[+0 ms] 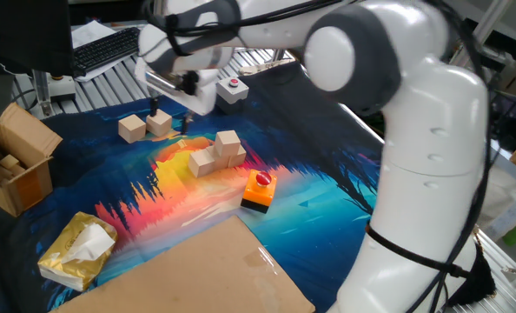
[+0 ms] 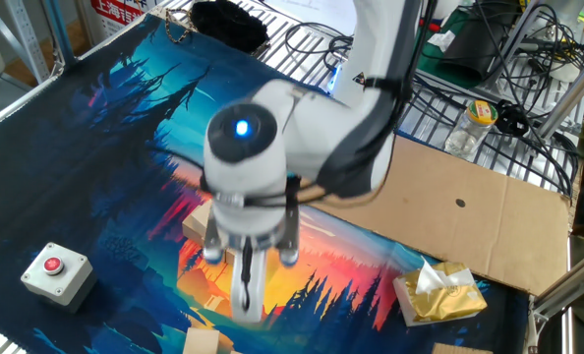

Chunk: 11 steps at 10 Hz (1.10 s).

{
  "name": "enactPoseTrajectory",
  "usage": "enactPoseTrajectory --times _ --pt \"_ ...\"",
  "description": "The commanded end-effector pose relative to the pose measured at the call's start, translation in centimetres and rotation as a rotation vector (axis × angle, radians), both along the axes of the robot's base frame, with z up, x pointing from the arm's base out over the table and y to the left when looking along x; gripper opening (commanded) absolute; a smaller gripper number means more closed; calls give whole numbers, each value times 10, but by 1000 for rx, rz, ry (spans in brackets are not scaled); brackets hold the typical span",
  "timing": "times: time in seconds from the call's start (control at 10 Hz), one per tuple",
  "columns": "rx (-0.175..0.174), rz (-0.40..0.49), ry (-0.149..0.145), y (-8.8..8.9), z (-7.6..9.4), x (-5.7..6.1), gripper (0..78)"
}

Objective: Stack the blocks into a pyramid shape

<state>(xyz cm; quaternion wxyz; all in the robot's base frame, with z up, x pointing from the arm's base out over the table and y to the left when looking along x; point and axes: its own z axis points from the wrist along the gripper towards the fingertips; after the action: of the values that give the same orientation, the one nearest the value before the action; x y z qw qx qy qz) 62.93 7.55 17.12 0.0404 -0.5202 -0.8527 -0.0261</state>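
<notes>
My gripper [image 1: 171, 117] hangs above the colourful mat [image 1: 327, 200], over the far-left part of it, close to two loose blocks. My fingers [image 1: 156, 115] are apart and nothing is between them, so my hand is open and holds no block. In the other fixed view my gripper [image 2: 245, 295] is blurred and I see it from above, so there I cannot tell the gap well. Just below my fingers lies one loose block [image 1: 160, 123], and a second loose block [image 1: 131, 129] lies just beside it on its left; both rest flat on the mat. The started pile [image 1: 216, 153] is near the middle of the mat: a few blocks stand touching on the mat and one top block [image 1: 227, 140] sits on them. I cannot count all blocks of the pile. Near the pile, toward the front, stands an orange-and-black box with a red button [image 1: 259, 190]. At the left edge is an open cardboard box [image 1: 19, 161], and in front of it a yellow tissue pack [image 1: 77, 250].
</notes>
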Motion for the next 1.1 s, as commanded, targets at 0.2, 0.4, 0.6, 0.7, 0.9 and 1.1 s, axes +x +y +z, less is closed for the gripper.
enactPoseTrajectory --times 0.2,0.4,0.6,0.7,0.9,1.1 --pt "-10 -57 -10 23 -8 20 775" --pt "-14 -63 -11 25 -12 25 775" --pt "-44 -54 -12 25 -12 25 775" --pt "-47 -50 -13 25 -12 25 775" --pt "-38 -21 -18 25 -12 25 775" --pt "-13 6 -30 25 -12 25 775"
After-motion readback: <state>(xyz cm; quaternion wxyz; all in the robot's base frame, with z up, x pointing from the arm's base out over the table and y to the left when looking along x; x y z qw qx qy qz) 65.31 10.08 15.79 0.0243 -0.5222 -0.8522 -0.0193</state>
